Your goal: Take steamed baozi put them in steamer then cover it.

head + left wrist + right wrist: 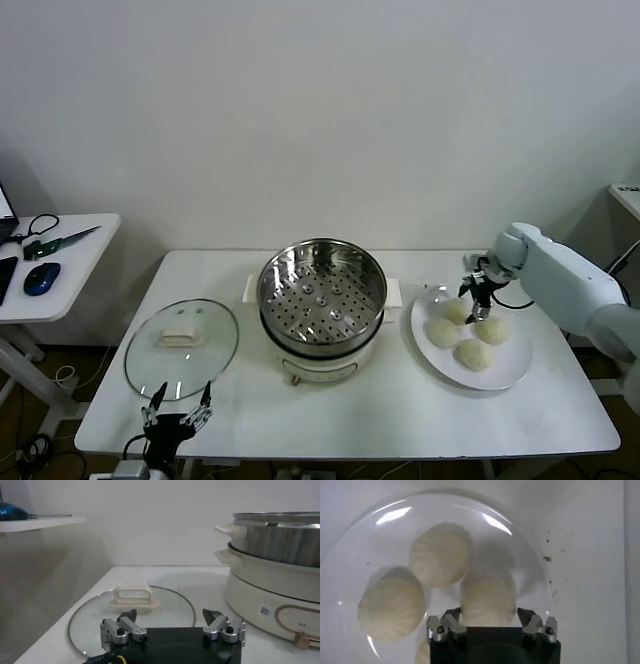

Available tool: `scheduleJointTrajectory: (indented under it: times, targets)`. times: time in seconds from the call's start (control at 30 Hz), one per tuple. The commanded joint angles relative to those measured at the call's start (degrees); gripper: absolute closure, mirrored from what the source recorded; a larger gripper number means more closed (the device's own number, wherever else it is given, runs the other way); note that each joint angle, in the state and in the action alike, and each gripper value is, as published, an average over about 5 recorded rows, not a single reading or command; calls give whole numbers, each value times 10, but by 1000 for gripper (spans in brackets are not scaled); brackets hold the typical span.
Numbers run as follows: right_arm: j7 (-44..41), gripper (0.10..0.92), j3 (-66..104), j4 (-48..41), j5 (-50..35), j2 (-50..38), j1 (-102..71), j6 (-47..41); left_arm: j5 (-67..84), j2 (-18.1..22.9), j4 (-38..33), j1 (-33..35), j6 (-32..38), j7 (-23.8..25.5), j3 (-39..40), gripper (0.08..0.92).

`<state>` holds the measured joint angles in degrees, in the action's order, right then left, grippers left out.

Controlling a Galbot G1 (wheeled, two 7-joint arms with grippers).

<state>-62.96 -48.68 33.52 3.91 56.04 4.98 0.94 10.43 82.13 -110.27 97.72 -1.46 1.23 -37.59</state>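
Note:
Four cream-white baozi lie on a white plate (516, 366) at the right of the table. My right gripper (479, 300) is open and hangs low over the plate's far side. In the right wrist view its jaws (489, 614) straddle one baozi (487, 597) and are starting to close on it. Three more baozi (440, 555) (390, 611) lie beside it. The steamer (322, 285) stands open in the middle, its perforated tray empty. The cover (181, 347) lies flat at the left. My left gripper (178, 408) is open and empty, parked at the front edge near the cover (100, 615).
A side table (85, 262) at the far left holds a blue mouse (40, 278) and cables. The steamer (275, 545) rises close to the left gripper (172, 617). Bare white tabletop (400, 410) lies in front of the steamer.

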Motion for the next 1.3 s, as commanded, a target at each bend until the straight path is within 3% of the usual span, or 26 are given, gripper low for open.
scheduleJointTrajectory:
  times: [0.03, 0.27, 0.57, 0.7, 0.87, 1.0, 1.3]
  targets:
    - [-4, 311, 15, -15, 5, 12, -3, 5, -1, -1, 0, 0, 0, -1, -1, 177]
    - [-20, 322, -77, 61, -80, -28, 91, 10, -4, 1, -3, 2, -3, -2, 0, 177]
    - [-27, 330, -377, 281, -215, -46, 418, 132, -6, 1, -10, 2, -5, -9, 4, 177]
    - [-3, 335, -433, 377, -208, -15, 500, 208, -6, -1, -10, 3, -7, -14, 4, 177]
    - [32, 338, -445, 466, -140, 45, 535, 289, -8, -4, -12, 4, -11, -17, 6, 177]
    - [69, 338, -400, 440, -49, 103, 480, 339, -10, -2, -14, 1, -13, -20, 7, 177]
    - [133, 338, -311, 268, 120, 201, 312, 415, -12, 5, -18, 6, -7, -29, 9, 177]
